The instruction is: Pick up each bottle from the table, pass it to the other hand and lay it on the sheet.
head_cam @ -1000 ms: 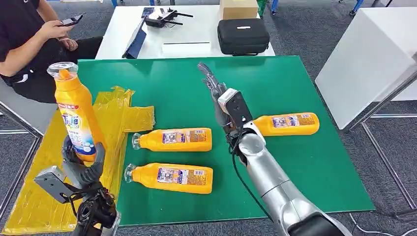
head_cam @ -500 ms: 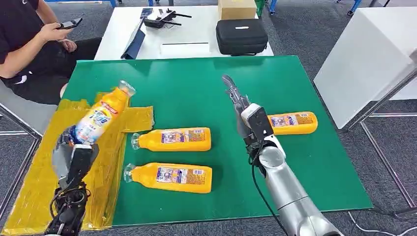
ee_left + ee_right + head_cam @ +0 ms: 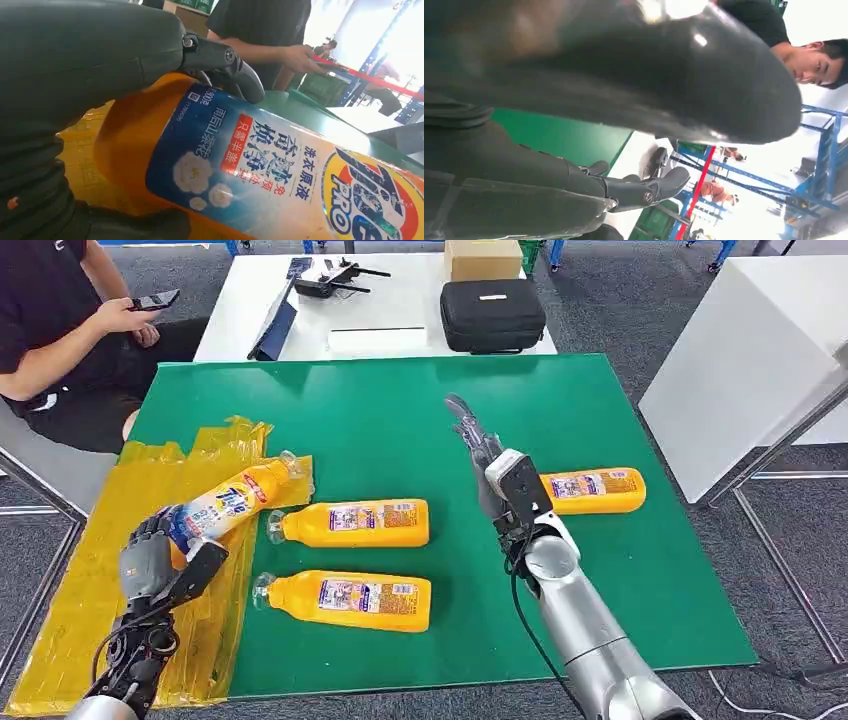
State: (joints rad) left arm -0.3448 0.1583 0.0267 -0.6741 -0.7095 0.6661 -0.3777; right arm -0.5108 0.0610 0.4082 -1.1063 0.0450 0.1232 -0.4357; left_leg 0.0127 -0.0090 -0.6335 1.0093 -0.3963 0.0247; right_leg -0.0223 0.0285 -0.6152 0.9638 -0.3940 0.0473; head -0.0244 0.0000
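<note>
Tilting low over the crinkled yellow plastic sheet (image 3: 90, 570) at about nine o'clock of the green worktop (image 3: 400, 420), held in the left hand (image 3: 160, 565) by its base: one orange plastic detergent bottle with a blue-and-white label (image 3: 225, 505), clear cap pointing toward two o'clock. Wrapped round the fat end in the left wrist view, dark fingers (image 3: 220, 60) over the top, thumb under; label fully readable, so grip sits well back from the middle. Looks like the laying-down step, not finished, cap end still over the sheet near its inner edge, close to the nearest lying orange bottle (image 3: 350, 523).

Risks from here, as judgement only:
- Letting go at this angle: likely roll or slide off the slick sheet onto green, since round body and smooth film give little hold.
- Cap end dropping first: possible knock against the neck of that nearest bottle, just beside it at three o'clock.
- Dragging the hand away: sheet could bunch or lift with the fingers.

Raised over the middle of the worktop, fingers spread and holding nothing: right hand (image 3: 475, 445). Close behind it at three o'clock, a third orange bottle (image 3: 590, 490); a careless sweep could nudge it. Lying at about eight o'clock, a fourth orange bottle (image 3: 345, 600).
</note>
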